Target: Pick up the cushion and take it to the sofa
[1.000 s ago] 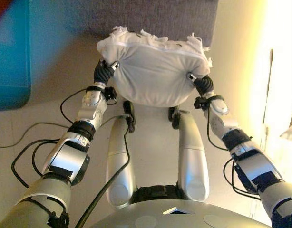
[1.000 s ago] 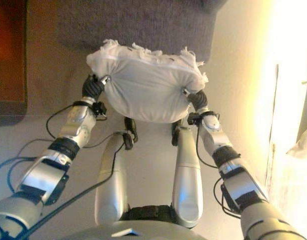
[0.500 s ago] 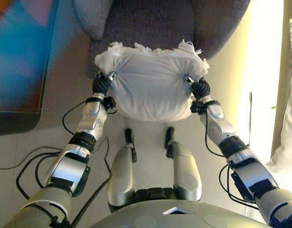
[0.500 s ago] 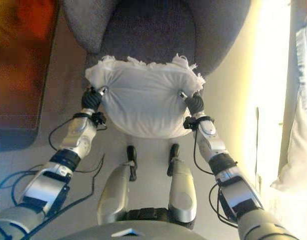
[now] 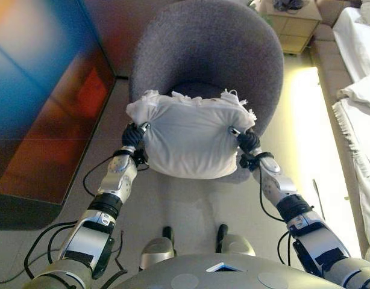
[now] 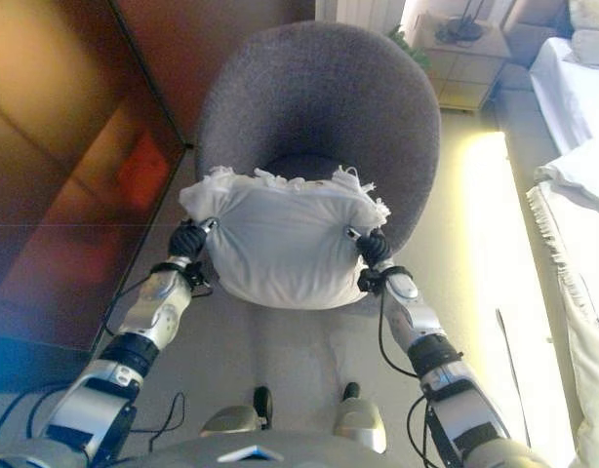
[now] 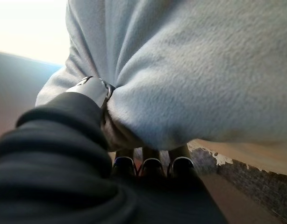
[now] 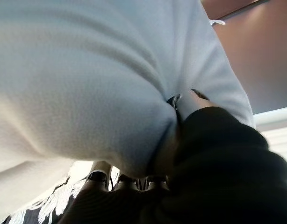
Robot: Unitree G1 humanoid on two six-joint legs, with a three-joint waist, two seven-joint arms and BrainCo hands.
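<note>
A round grey armchair with rough fabric and a curved back (image 5: 215, 54) stands in front of the robot on the pale floor (image 5: 197, 205); its dark seat shows just above the cushion. At the robot's left there is a big flat panel with a glossy surface (image 5: 46, 102) in blue and orange-red tones. At the right side lies white bedding with a fringed edge (image 5: 357, 114), and at the top right, behind the armchair, stands a small light wooden cabinet (image 5: 290, 21).

The white soft fabric cushion with frayed fringe along its far edge (image 5: 191, 141) is held up in the air between the two hands. It hangs just before the front edge of the armchair and covers this edge in the head views; if it touches the seat I cannot tell.

The left hand (image 5: 133, 136) grips the left side of the cushion. In the left wrist view its thumb (image 7: 94, 88) presses into the cloth from one side and its fingers (image 7: 153, 163) are curled under the bulge, so the fabric is pinched in folds. The right hand (image 5: 246, 141) clasps the right side in the same way: the thumb digs into the cloth and the fingers (image 8: 99, 177) are bent below it.
</note>
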